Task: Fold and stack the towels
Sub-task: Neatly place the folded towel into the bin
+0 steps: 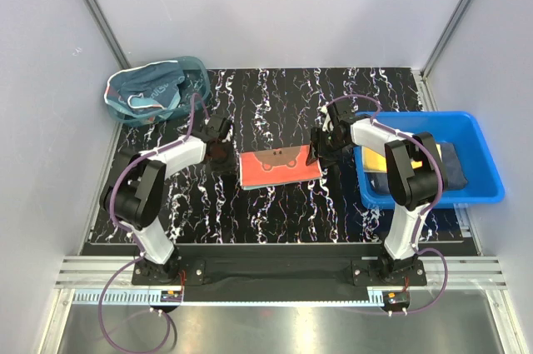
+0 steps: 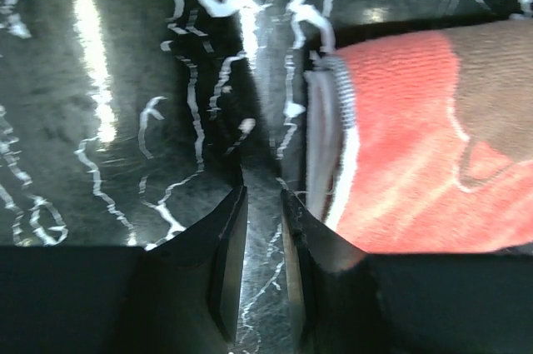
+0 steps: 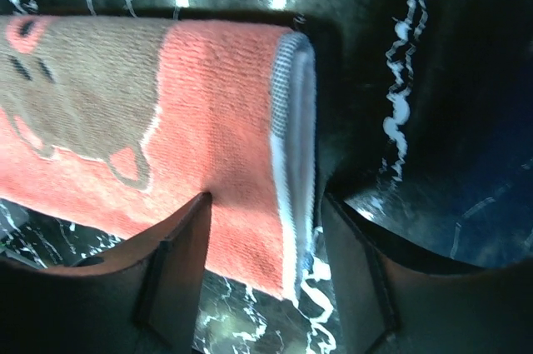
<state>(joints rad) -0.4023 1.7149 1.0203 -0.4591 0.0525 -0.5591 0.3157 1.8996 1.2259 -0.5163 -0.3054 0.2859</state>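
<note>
We see an orange-red towel (image 1: 280,167) with a brown face print lying flat on the table (image 1: 275,96), folded into a rectangle, its layers showing at the right edge. Well apart from it, a dark grey-blue towel (image 1: 454,162) and a yellow towel (image 1: 375,167) lie in the bin (image 1: 487,150).

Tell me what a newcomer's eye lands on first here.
An orange-red towel with a brown face print lies at the centre of the black marbled table, the left claw and right claw at its ends. A blue bin on the right holds more towels; a teal basket sits far left.
</note>
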